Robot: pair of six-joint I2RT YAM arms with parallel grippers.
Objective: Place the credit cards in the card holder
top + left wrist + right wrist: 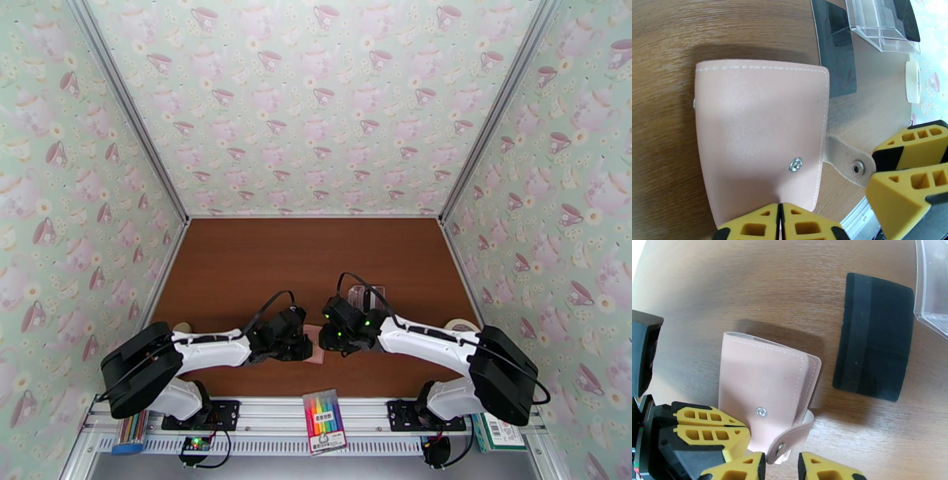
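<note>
Lying closed on the brown surface [750, 287] at mid-frame, the pink card holder [758, 130] had its lower edge pinched by the left fingers [805, 227], shut tight on it. The right fingers [825, 471] stood parted at its loose snap tab [794, 435]. A black credit card [873, 336] lay flat just right of it.

From above, the left gripper [304, 347] and right gripper [327, 341] cover most of the card holder [317, 354]. In the right wrist view the clear box [932, 283] is cut off at the upper right corner.
</note>
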